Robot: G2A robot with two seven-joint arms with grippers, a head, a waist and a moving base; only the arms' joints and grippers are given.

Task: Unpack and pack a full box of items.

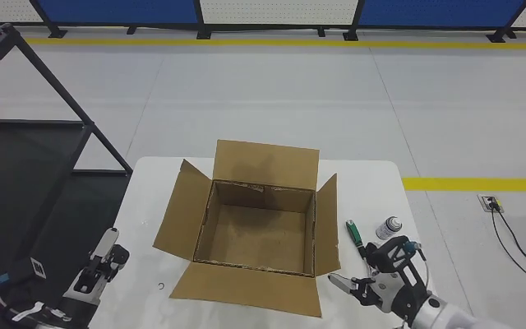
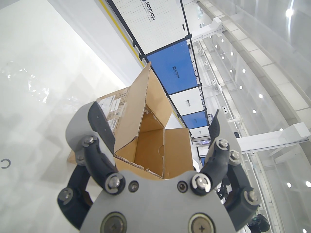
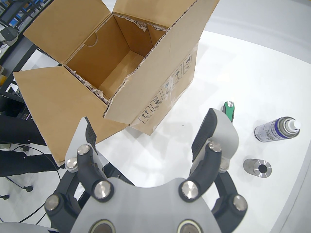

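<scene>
The box (image 1: 256, 234) stands mid-table (image 1: 362, 189), all four flaps spread, bare cardboard inside. Right of it lies a green tool (image 1: 352, 234), with a spray can (image 1: 389, 228) upright just beside it and a metal cylinder (image 3: 258, 168) near the can. The right gripper (image 3: 148, 122) hovers near these, fingers spread, holding nothing. The left gripper (image 2: 156, 120) hangs at the table's near left edge, likewise released.

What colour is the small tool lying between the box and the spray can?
The tool is green; it shows best in the right wrist view.
</scene>
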